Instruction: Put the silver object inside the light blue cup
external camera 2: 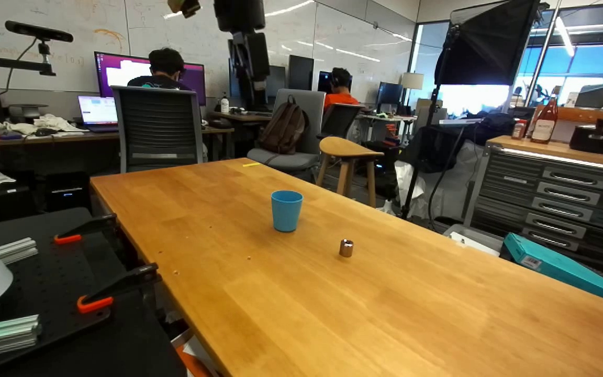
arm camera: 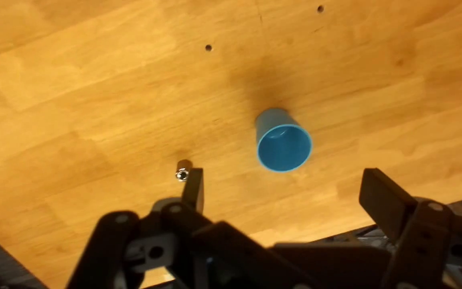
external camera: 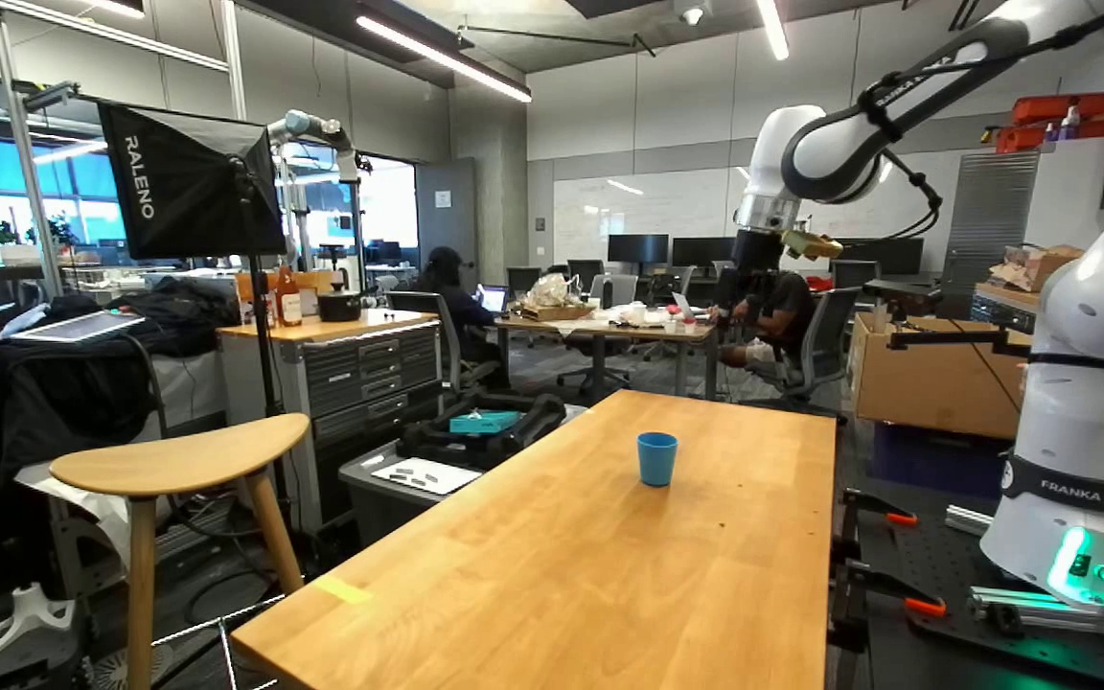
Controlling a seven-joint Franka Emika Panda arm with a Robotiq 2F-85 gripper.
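The light blue cup stands upright on the wooden table in both exterior views [external camera: 656,459] [external camera 2: 286,211] and in the wrist view [arm camera: 283,148]. Its visible inside looks empty. The silver object is a small shiny cylinder standing on the table near the cup in an exterior view [external camera 2: 346,248]. In the wrist view the silver object [arm camera: 183,169] lies left of the cup, beside the left fingertip's outline. It does not show in the remaining exterior view. My gripper [arm camera: 284,171] is open with nothing between its fingers. It hangs high above the table in both exterior views [external camera: 742,292] [external camera 2: 257,86].
The long wooden table [external camera 2: 416,309] has a few small holes in its top. Black clamps with orange tips [external camera 2: 95,303] sit along the robot-side edge. A stool [external camera: 183,455], a softbox light [external camera: 193,182] and a bin with a teal box [external camera: 485,422] stand beyond the other edge.
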